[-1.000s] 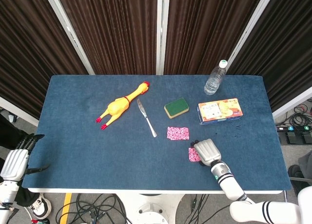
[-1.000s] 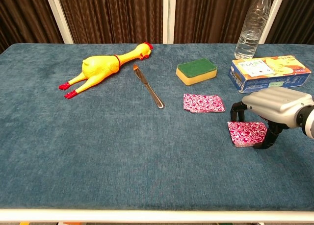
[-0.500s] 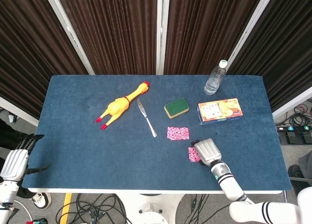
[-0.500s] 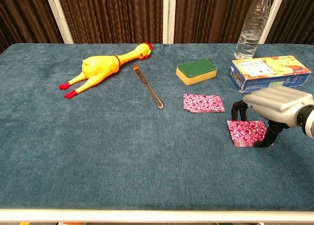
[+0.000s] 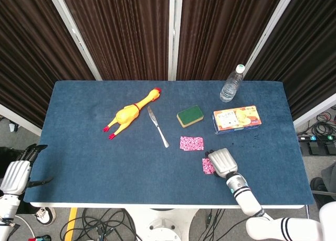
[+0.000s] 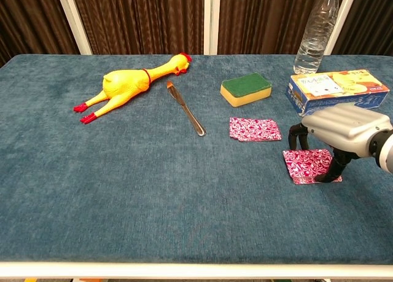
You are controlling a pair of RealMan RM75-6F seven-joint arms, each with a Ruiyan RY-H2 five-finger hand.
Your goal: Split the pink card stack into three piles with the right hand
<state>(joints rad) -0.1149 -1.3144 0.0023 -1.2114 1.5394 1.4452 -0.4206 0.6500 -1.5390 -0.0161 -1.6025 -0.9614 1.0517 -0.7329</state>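
Even, bright overhead light falls on the bench (image 5: 105,157); shadows are short and soft. Both views are sharp, without glare; the head view bends slightly at its edges.

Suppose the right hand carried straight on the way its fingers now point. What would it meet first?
The right hand arches fingers-down over the nearer pile of pink patterned cards, so it would probably meet those first, then the blue cloth-covered table beneath. Whether fingertips already touch is unclear.
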